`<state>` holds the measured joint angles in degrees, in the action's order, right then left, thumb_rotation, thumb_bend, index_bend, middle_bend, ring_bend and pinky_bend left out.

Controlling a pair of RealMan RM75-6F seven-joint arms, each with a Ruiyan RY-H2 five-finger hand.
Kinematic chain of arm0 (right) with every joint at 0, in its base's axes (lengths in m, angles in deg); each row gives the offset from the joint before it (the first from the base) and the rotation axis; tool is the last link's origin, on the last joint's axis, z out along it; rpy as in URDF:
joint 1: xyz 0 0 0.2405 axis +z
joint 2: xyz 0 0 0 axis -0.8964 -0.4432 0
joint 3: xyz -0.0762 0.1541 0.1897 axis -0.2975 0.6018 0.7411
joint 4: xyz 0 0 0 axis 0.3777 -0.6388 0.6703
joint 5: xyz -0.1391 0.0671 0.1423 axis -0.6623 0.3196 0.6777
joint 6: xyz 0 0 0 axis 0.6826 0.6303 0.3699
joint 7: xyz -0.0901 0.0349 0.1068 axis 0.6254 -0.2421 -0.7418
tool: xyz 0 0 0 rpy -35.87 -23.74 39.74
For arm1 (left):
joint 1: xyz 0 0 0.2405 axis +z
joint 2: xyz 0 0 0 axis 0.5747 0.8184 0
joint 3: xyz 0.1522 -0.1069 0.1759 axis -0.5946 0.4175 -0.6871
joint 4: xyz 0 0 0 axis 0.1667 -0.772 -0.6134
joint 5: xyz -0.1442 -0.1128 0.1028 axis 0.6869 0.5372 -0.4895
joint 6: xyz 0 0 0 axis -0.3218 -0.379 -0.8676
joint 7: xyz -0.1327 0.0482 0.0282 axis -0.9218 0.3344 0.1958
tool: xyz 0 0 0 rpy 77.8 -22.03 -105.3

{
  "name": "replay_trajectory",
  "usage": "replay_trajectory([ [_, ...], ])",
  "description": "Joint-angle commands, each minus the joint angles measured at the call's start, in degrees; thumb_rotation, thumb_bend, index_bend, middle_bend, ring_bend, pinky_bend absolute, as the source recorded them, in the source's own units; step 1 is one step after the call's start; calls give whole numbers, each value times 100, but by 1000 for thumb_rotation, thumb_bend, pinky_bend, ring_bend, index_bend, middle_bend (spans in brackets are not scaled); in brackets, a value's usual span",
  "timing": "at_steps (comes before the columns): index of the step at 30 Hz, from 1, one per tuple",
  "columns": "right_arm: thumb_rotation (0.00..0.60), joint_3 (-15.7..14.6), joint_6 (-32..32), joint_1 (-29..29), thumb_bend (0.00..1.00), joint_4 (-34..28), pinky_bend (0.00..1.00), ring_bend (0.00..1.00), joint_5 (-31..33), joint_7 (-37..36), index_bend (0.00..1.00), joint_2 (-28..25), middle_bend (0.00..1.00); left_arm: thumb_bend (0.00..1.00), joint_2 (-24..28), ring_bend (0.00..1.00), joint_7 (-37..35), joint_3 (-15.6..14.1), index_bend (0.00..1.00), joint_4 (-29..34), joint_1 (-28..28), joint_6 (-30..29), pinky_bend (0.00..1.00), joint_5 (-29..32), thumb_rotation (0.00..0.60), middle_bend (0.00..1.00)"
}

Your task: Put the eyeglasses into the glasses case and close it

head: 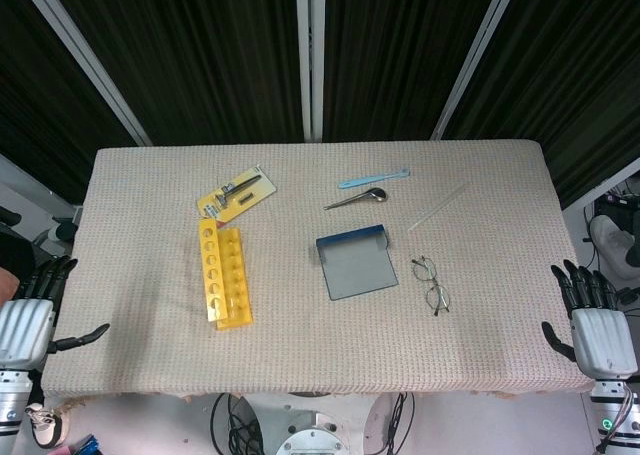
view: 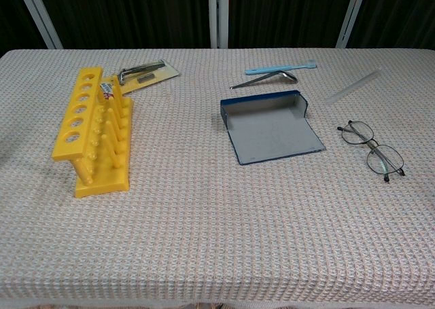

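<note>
Thin wire-framed eyeglasses (head: 431, 284) (view: 372, 150) lie folded on the table right of centre. Just to their left sits the glasses case (head: 353, 262) (view: 270, 125), blue-edged with a grey inside, lying open and flat with nothing in it. My left hand (head: 35, 310) hovers off the table's left front corner, fingers spread and holding nothing. My right hand (head: 590, 318) hangs off the right front corner, also with fingers apart and nothing in it. Neither hand shows in the chest view.
A yellow rack with holes (head: 224, 274) (view: 92, 129) stands left of centre. Behind it lies a yellow card with a metal tool (head: 237, 193) (view: 145, 72). A metal spoon (head: 357, 199) (view: 262, 79), a light-blue stick (head: 373, 179) (view: 280, 68) and a clear rod (head: 436, 208) (view: 353, 86) lie at the back.
</note>
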<state>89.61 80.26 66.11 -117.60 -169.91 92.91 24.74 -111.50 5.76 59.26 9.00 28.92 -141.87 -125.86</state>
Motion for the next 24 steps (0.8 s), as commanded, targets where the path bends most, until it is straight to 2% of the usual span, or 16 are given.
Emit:
replay_trajectory([
  [1,600,-6,4,-7,212,-8,0,0,-3,38,0,7,0,57,4,71,-21,-2,66,-23,-18,31,212,-12,261,66],
  [14,600,-64,-103,105,213,-174,0,0,-231,291,0,20,0,57,9,71,-168,48,66,-133,-123,162,212,-31,261,66],
  [24,600,-177,-747,504,214,16,0,0,-415,807,7,341,0,56,-146,71,-191,46,65,-278,-159,220,212,-23,261,66],
])
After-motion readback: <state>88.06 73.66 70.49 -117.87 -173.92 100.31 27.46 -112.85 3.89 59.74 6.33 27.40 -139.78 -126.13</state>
